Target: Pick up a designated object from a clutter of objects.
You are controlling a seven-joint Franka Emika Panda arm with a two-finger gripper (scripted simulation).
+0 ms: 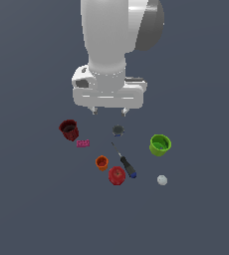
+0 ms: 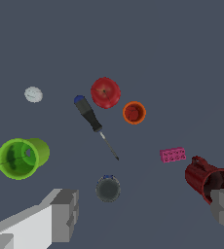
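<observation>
The tin can (image 1: 118,130) is short and round with a grey top and a blue rim of label; it stands on the dark floor. It also shows in the wrist view (image 2: 108,188), between my two fingers. My gripper (image 1: 109,111) is open and empty, hanging above the can and slightly behind it. In the wrist view the gripper (image 2: 145,211) has its fingers (image 2: 65,214) spread wide. Around the can lie a dark red cup (image 1: 69,130), pink block (image 1: 83,143), orange cup (image 1: 102,162), red apple (image 1: 117,176), blue-handled screwdriver (image 1: 125,163), green cup (image 1: 160,145) and pale ball (image 1: 162,180).
The screwdriver's thin tip (image 2: 111,151) points toward the can and ends close to it. The dark red cup (image 2: 209,181) stands upright next to one finger in the wrist view. The green cup (image 2: 21,156) also stands upright.
</observation>
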